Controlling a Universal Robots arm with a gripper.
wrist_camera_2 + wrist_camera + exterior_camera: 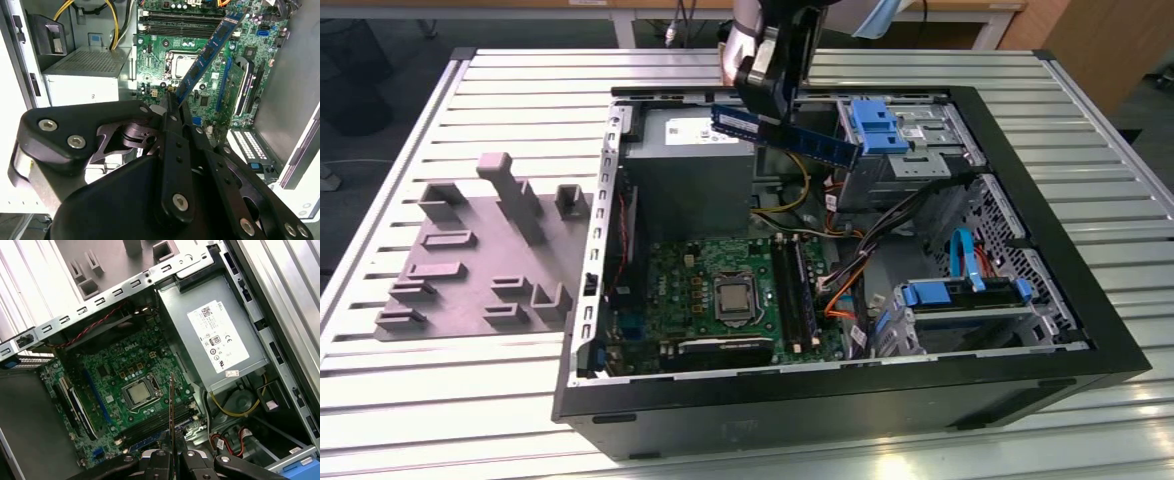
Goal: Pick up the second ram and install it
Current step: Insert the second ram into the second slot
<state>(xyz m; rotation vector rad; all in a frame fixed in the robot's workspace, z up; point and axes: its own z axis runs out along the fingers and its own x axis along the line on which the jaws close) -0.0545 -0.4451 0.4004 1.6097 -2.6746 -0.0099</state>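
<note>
Chunky black jaws sit right up against the lens in the second wrist view, clamped shut near the middle of the second ram [207, 54]. The stick pokes out from them as a blue strip with black chips, slanting across the green motherboard [152, 55] below it. So yeah, it's up in the air, not seated in anything.

From the exterior view, the second ram [787, 137] hangs above the open computer case [854, 405], over the far end where the grey power supply [683, 180] sits. It's just beside a blue drive bracket [877, 125] and tilted, with the end toward the exterior view's right a bit lower. The long black memory slots [790, 290] are down on the board next to the CPU socket [735, 298], well apart from the stick.

In the first wrist view the second ram [171, 400] shows edge-on, just a thin line over the board near the socket.

The case lies open side up on a slatted metal surface [440, 400]. A grey fixture plate [454, 265] with upright blocks sits beside it, toward the exterior view's left.
</note>
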